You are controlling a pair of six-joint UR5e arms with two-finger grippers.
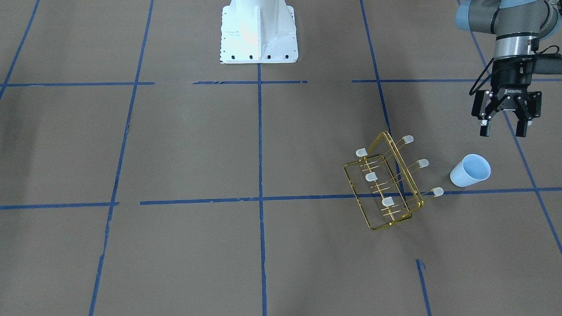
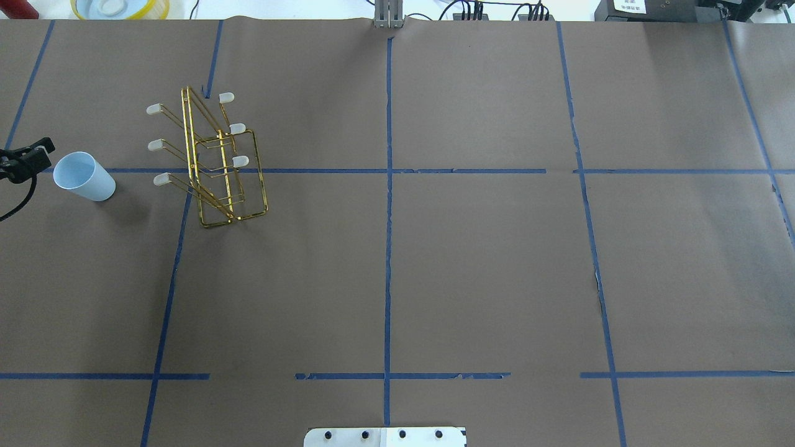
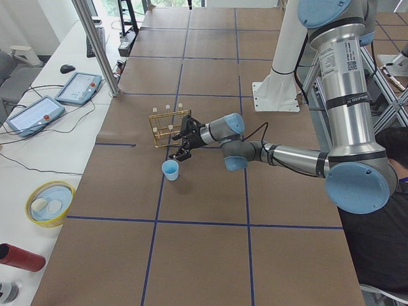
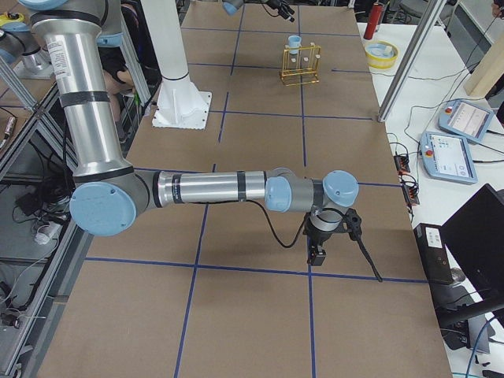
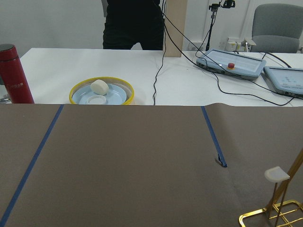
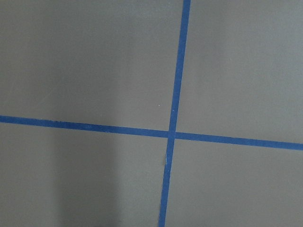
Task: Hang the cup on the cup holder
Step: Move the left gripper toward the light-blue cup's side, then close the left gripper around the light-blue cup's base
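Plainly, the cup (image 1: 470,170) was seen upright, mouth up, near the cup holder (image 1: 386,184). The left gripper (image 1: 502,131) was held above it, slightly robotward, jaws spread and empty. The right gripper (image 4: 317,253) was well apart, open and empty.

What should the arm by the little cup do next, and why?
Probably lower the left end effector toward the cup: it hangs open and empty above and beside the cup, which stands mouth-up on the table next to the cup holder, not yet hung.
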